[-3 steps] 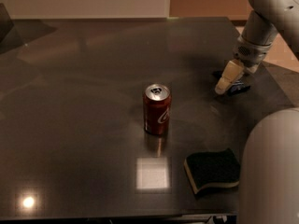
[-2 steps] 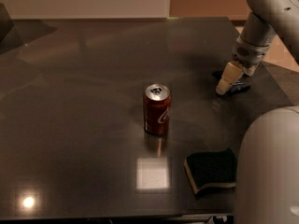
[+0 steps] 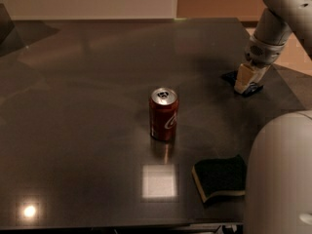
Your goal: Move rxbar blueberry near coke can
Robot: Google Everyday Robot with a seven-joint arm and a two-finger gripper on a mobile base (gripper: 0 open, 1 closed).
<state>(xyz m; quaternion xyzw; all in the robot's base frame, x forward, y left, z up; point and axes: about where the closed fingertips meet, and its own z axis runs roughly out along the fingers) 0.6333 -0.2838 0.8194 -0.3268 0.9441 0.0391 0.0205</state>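
Observation:
The coke can [image 3: 164, 113], red with a white script logo and a silver top, stands upright near the middle of the dark table [image 3: 87, 82]. The rxbar blueberry [image 3: 229, 76], a small flat dark blue wrapper, lies at the table's right side, far right of and behind the can. My gripper [image 3: 244, 82] is down right on top of the bar and covers its middle. Dark blue ends of the bar show on both sides of it. The arm [image 3: 270, 30] reaches down to it from the upper right.
A dark sponge with a yellow edge [image 3: 219, 178] lies at the front right, right of and in front of the can. My pale rounded body [image 3: 280, 174] fills the lower right corner. The table's right edge runs just right of the bar.
The gripper has started closing over the bar. The can and the sponge have not moved.

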